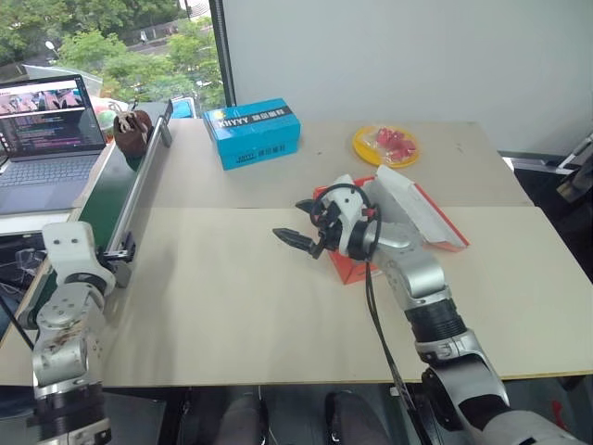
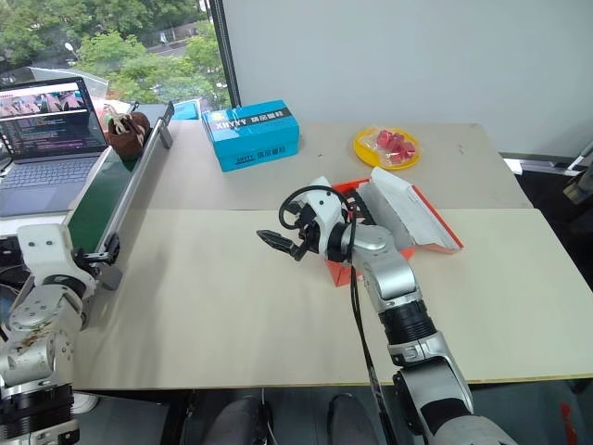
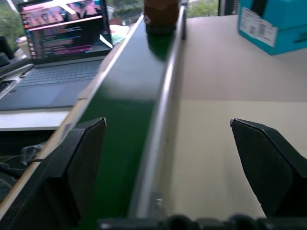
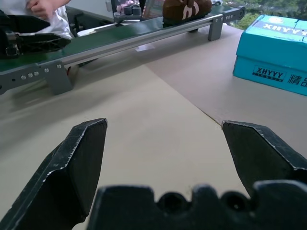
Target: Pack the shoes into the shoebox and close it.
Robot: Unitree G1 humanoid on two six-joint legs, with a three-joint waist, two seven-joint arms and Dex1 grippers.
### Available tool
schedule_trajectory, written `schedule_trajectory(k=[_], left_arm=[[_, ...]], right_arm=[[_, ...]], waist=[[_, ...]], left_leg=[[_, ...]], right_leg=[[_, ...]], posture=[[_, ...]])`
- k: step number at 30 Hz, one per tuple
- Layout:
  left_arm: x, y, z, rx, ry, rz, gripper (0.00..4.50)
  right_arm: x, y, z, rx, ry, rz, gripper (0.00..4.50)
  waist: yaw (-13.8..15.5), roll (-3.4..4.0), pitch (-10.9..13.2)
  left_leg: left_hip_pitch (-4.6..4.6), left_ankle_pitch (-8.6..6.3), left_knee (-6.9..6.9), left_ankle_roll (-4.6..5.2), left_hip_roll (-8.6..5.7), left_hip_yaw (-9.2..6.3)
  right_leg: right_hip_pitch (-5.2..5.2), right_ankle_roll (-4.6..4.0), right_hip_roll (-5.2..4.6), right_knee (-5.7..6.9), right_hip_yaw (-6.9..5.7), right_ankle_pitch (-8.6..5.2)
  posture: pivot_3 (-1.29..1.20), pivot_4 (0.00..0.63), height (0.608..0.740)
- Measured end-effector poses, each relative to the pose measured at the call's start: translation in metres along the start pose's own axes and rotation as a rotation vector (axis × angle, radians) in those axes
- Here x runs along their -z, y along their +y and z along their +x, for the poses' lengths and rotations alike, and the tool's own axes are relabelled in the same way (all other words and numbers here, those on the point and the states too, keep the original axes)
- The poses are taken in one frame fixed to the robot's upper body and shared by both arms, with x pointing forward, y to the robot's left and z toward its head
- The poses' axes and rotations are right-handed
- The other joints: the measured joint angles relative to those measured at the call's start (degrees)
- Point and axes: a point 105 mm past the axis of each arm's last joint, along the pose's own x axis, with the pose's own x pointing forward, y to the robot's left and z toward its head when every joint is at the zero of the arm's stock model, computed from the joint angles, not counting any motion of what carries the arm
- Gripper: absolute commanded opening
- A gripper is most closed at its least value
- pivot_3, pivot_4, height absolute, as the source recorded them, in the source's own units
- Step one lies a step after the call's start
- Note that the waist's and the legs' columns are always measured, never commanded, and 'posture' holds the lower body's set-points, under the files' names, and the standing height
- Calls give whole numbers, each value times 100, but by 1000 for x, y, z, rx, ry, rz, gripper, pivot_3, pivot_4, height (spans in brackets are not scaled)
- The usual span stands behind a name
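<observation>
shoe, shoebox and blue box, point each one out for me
shoe (image 1: 132, 132), left eye view, its brown upper.
shoebox (image 1: 414, 206), left eye view, white inside of the raised lid.
blue box (image 1: 252, 133), left eye view, its front face.

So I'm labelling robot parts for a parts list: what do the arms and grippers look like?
Both arms are silver-grey metal with rounded joints and black collars near the forearm. The right gripper has two black pointed fingers on a white and black wrist block, with looping black cables and a red fitting. The left gripper has the same black wedge-shaped fingers.
</observation>
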Motion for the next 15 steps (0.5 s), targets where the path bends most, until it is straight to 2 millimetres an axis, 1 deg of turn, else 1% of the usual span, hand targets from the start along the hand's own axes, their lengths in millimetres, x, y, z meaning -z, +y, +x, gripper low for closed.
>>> schedule_trajectory(k=[2,4,7,12,15], left_arm=[[1,4,5,-6,5,-14,4442],[-2,8,10,-13,-8,-27,4442],[-7,11,23,-6,-20,-88,4442],[1,9,46,18,11,-173,4442],[4,8,55,25,21,-181,4442]], right_arm=[[-2,2,0,-4,-1,-7,4500],[-3,5,1,-11,-2,-14,4500],[-3,6,2,-9,4,-11,4500],[-3,7,2,-6,5,-11,4500],[-3,7,2,-4,6,-12,4500]], waist=[[3,0,0],[11,-1,0],[16,-2,-1],[4,-2,-1],[-6,-3,-1]], left_leg=[[-1,0,1,0,-1,-1],[-1,0,2,0,-2,-1],[0,0,2,0,-4,-1],[-1,1,2,-1,-4,1],[-2,1,2,-1,-4,4]], right_leg=[[0,0,0,1,-2,0],[1,0,-2,1,-3,0],[2,0,-2,1,-4,0],[1,1,2,0,-6,0],[0,1,2,0,-6,0]], posture=[[0,150,740],[0,150,740],[0,150,740],[0,150,740],[0,150,740]])
